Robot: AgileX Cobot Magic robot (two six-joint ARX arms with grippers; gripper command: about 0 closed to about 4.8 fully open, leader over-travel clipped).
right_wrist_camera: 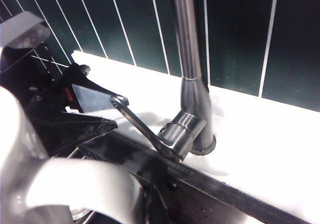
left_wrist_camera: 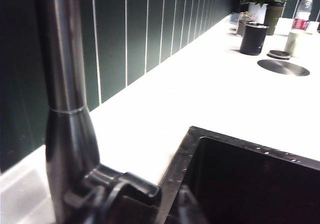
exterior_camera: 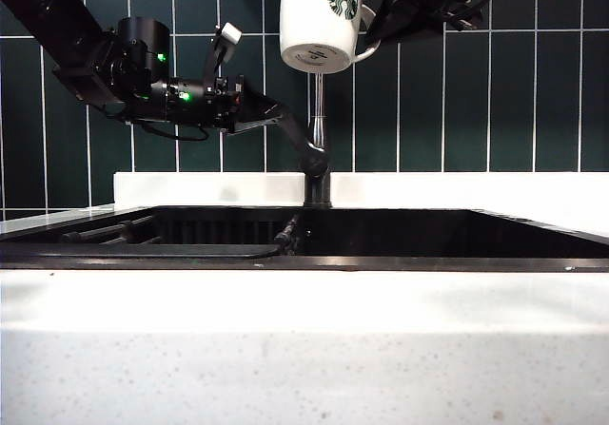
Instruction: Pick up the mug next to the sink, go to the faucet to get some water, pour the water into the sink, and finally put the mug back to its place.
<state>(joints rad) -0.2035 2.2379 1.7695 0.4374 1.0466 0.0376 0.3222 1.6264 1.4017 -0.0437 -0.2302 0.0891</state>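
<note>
A white speckled table [exterior_camera: 304, 349] fills the foreground of the exterior view; behind its front edge the black sink [exterior_camera: 409, 235] is set, with a dark rim running across the picture; inside the sink, on the left, dark bars and a hose are seen lying low. At the back rim, in the middle, the faucet [exterior_camera: 318, 149] stands upright, a slim grey pipe on a short base; its lever [exterior_camera: 290, 125] slants up and to the left. The left gripper [exterior_camera: 249, 111] is held level at the upper end of the lever, reaching in from the left; in the right wrist view its jaws are seen spread apart, one finger [right_wrist_camera: 92, 97] just beside the lever tip [right_wrist_camera: 119, 101], the other below it; whether the lever is touched cannot be told. In the left wrist view the faucet base [left_wrist_camera: 70, 144], the sink corner [left_wrist_camera: 210, 154] and the white table [left_wrist_camera: 200, 93] are shown, with a dark cup [left_wrist_camera: 253, 38] and plants far along the wall.

Above the faucet, at the top of the exterior view, the mug [exterior_camera: 322, 21] is held in the air by the right gripper [exterior_camera: 381, 16]; the jaws are closed on the handle side; the logo faces the camera and the mug is tilted slightly. Dark green tiles [exterior_camera: 476, 102] cover the wall behind.
</note>
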